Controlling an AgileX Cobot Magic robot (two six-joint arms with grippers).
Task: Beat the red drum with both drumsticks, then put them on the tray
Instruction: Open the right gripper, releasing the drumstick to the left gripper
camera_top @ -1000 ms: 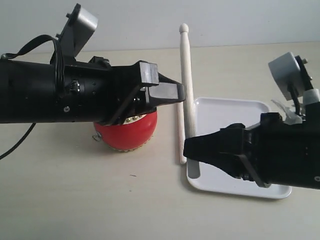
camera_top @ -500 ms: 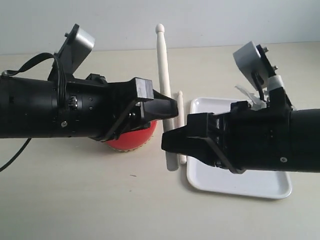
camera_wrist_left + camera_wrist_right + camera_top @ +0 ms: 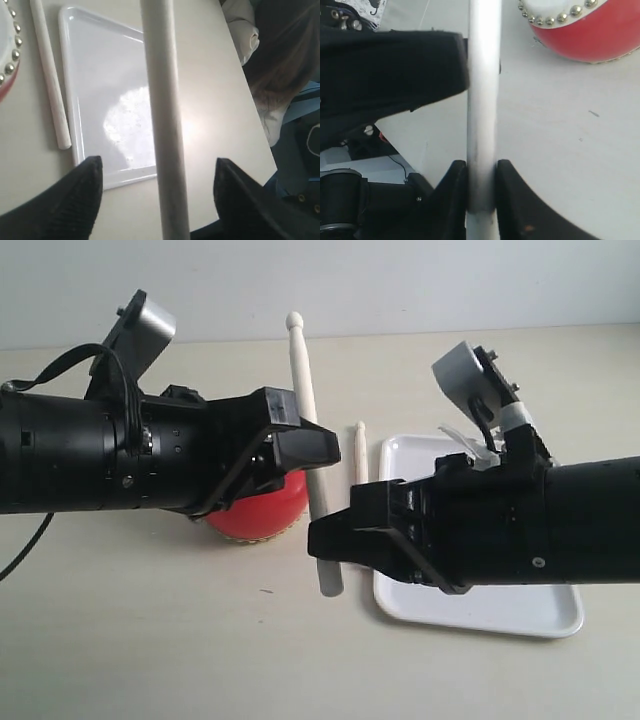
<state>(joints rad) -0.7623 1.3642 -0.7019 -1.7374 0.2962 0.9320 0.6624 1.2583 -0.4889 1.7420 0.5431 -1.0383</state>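
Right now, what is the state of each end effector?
Left end effector: open, holding nothing.
Right end effector: closed on a drumstick.

Beige tabletop, dark speck; pale wall behind

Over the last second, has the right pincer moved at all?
Yes. In the exterior view the right pincer, shut on a drumstick, has shifted left, from over the left edge of the white tray toward the red drum.

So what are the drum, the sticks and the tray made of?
Red drum: glossy lacquered body, maybe wood or plastic; pale skin top with gold studs. Drumsticks: pale, matt, probably bare wood. Tray: smooth white with glare, likely plastic.
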